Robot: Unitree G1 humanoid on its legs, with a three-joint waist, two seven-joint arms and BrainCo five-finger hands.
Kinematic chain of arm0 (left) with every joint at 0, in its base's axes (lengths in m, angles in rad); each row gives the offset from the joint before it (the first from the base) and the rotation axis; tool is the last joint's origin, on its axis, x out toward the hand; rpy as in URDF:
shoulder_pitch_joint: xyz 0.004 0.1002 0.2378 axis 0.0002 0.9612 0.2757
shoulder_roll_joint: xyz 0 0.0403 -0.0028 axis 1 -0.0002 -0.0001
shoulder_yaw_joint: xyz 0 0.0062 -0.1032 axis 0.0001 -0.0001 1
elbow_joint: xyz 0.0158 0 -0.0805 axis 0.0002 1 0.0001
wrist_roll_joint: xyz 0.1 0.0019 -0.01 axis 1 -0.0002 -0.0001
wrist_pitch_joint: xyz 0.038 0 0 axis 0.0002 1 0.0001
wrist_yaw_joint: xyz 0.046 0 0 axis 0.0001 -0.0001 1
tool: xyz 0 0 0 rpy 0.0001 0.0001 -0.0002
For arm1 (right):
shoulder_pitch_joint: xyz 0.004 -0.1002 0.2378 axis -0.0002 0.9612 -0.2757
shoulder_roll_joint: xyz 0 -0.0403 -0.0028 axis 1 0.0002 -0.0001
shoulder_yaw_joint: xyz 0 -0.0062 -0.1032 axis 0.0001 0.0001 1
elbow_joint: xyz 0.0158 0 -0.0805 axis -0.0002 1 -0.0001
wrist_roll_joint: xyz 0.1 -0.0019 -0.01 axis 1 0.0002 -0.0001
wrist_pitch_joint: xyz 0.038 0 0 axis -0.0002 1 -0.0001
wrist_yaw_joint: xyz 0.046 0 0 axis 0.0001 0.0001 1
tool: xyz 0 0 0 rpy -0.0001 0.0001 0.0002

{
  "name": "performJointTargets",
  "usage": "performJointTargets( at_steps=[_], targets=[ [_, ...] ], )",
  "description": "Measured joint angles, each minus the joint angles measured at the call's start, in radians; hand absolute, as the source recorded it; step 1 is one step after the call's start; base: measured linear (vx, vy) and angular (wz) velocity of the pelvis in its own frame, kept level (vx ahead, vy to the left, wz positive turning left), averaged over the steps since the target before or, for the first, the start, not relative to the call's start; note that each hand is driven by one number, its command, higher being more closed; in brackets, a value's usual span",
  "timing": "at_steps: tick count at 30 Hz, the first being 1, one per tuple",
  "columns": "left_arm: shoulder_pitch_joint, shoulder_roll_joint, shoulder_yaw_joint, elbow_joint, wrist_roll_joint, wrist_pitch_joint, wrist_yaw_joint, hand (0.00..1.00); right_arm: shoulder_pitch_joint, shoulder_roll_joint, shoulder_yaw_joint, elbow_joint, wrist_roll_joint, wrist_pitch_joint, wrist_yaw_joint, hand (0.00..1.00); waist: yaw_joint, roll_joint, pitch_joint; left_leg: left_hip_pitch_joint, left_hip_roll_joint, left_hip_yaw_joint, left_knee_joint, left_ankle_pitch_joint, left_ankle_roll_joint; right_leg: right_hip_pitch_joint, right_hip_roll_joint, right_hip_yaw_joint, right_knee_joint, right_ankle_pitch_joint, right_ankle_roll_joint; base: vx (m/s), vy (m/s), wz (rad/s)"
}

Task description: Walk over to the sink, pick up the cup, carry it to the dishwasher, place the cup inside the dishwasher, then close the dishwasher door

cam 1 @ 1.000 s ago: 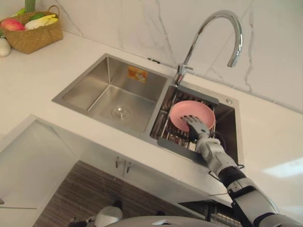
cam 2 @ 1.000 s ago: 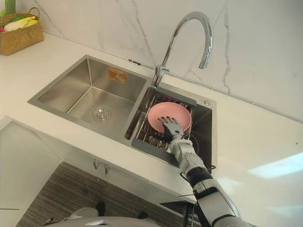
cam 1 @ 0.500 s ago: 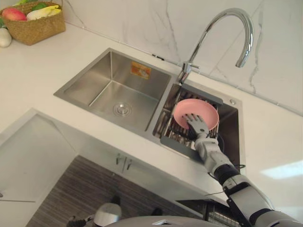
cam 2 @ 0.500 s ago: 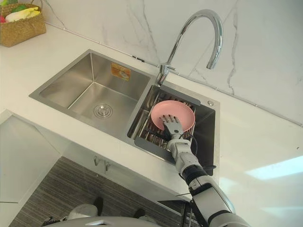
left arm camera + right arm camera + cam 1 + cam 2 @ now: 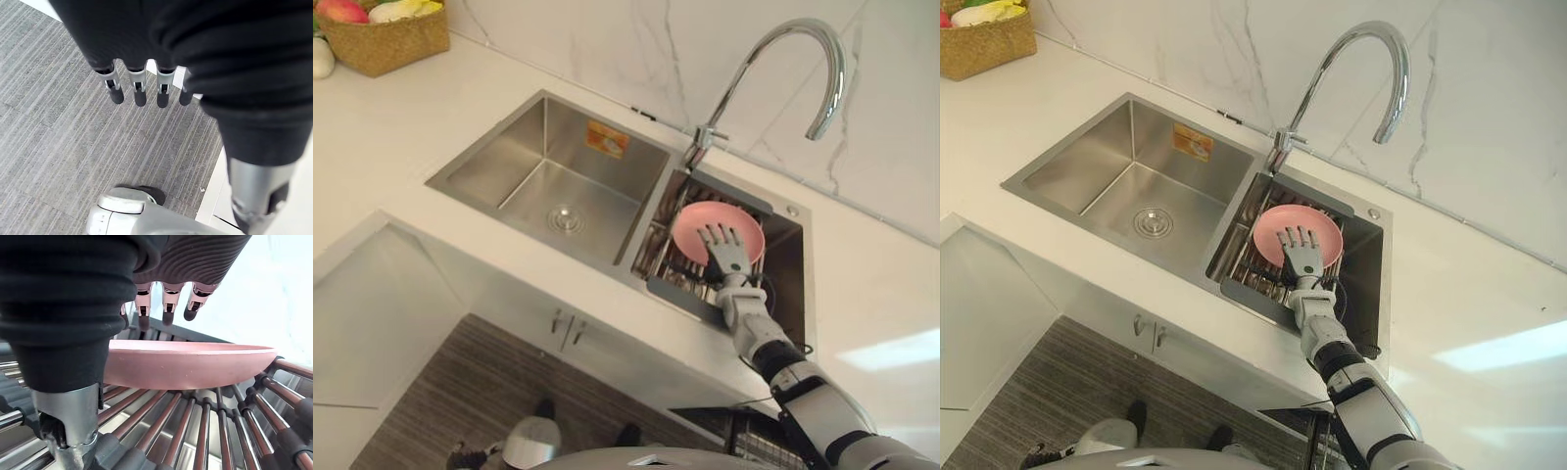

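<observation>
**A:** Where's the right hand?

**B:** Right hand [image 5: 726, 247] is out over the sink's [image 5: 468, 192] right basin, above a pink dish [image 5: 700, 217]. Fingers [image 5: 166, 303] are straight and fanned apart, not curled round anything. In the right wrist view their tips sit above the dish's rim, with the thumb low on the near side.

**A:** Touching it?

**B:** Can't tell. From the head views the hand overlaps the near half of the dish, and that's all I can read.

**A:** And the object itself?

**B:** What's visible there is a shallow, round pink dish (looks more like a plate or bowl than a cup). It lies on a rack [image 5: 195, 431] of dark bars with grey end bars, set across the right basin. It sits roughly level, tipped slightly in the wrist view.

**A:** Left hand?

**B:** Left hand [image 5: 139, 90] hangs over striped grey floor [image 5: 54, 127], fingers straight in a row, relaxed, holding nothing.

**A:** Rest of the scene?

**B:** The left basin has only a drain [image 5: 565, 217] and an orange sticker [image 5: 607, 138] on its back wall. A chrome gooseneck faucet [image 5: 773, 54] stands behind the divider, its spout arching over toward the right. The counter [image 5: 391, 127] is white and the wall [image 5: 607, 39] is marble. A wicker basket [image 5: 386, 39] of produce sits at the counter's far left corner, well apart from the sink.
</observation>
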Motion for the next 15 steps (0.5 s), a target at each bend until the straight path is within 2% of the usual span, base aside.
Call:
performJointTargets(
  at_steps=[4, 8, 11, 14, 15],
  targets=[
    [-0.01, 0.0, 0.005, 0.0, -0.007, -0.01, 0.0, 0.0, -0.026, -0.001, -0.003, 0.009, 0.022, 0.088, -0.142, 0.0, 0.012, 0.0, 0.012, -0.014, -0.001, 0.0, 0.0, 0.001, -0.001, -0.004, -0.001, -0.006, -0.011, -0.003, 0.004, 0.0, 0.009, 0.06],
    [-0.017, 0.007, 0.006, 0.0, -0.012, -0.019, 0.0, 0.0, -0.044, 0.003, 0.0, -0.003, 0.082, 0.085, -0.166, 0.0, 0.025, -0.018, 0.025, -0.025, -0.001, -0.002, 0.001, 0.007, -0.007, -0.012, -0.003, -0.015, -0.006, -0.003, 0.004, 0.04, 0.003, 0.05],
    [-0.033, 0.006, 0.006, -0.002, -0.012, -0.023, 0.0, 0.0, -0.056, 0.006, 0.001, -0.005, 0.123, 0.085, -0.191, 0.0, 0.036, -0.017, 0.028, -0.025, -0.003, -0.003, 0.001, 0.008, -0.008, -0.015, -0.006, -0.018, 0.002, -0.003, 0.004, 0.05, 0.002, 0.03],
    [-0.05, 0.005, 0.005, -0.004, -0.012, -0.03, 0.0, 0.0, -0.113, 0.015, 0.0, 0.019, 0.18, 0.089, -0.227, 0.0, 0.045, -0.006, 0.051, -0.029, -0.003, -0.01, 0.006, 0.009, -0.009, -0.016, -0.006, -0.021, 0.005, -0.001, 0.002, 0.04, -0.008, 0.11],
    [-0.055, 0.004, 0.005, -0.007, -0.012, -0.03, 0.0, 0.0, -0.138, 0.014, -0.001, 0.033, 0.199, 0.089, -0.236, 0.0, 0.047, -0.01, 0.061, -0.032, -0.003, -0.019, 0.007, 0.013, -0.007, -0.017, -0.006, -0.023, 0.006, 0.004, -0.004, 0.06, -0.014, 0.22]
  ],
)
